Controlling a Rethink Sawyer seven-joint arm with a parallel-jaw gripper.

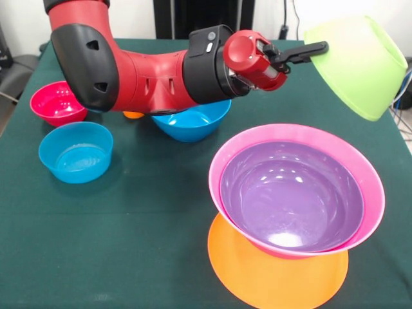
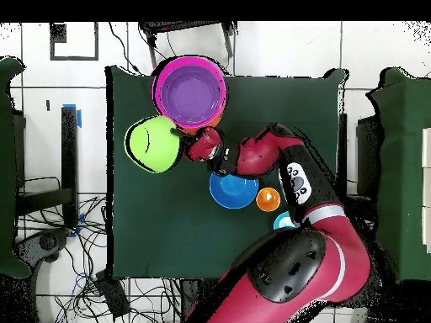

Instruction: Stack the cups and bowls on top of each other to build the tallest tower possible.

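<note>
My gripper (image 1: 317, 48) is shut on the rim of the green bowl (image 1: 360, 64), which hangs tilted in the air at the right, above and behind the tower. From overhead the gripper (image 2: 178, 133) meets the green bowl (image 2: 153, 143) just beside the tower. The tower is a purple bowl (image 1: 293, 193) nested in a pink bowl (image 1: 225, 158) on an upturned orange bowl (image 1: 277, 277). A large blue bowl (image 1: 193, 122) sits under my arm. The orange cup (image 2: 268, 199) stands beside it and shows only as a sliver (image 1: 133, 114) in the front view.
A small red bowl (image 1: 58, 103) and a small light blue bowl (image 1: 76, 151) stand at the left of the green table (image 1: 141, 244). Overhead, a light blue rim (image 2: 284, 221) peeks out from under my arm (image 2: 295, 181). Cables lie on the floor (image 2: 84, 261).
</note>
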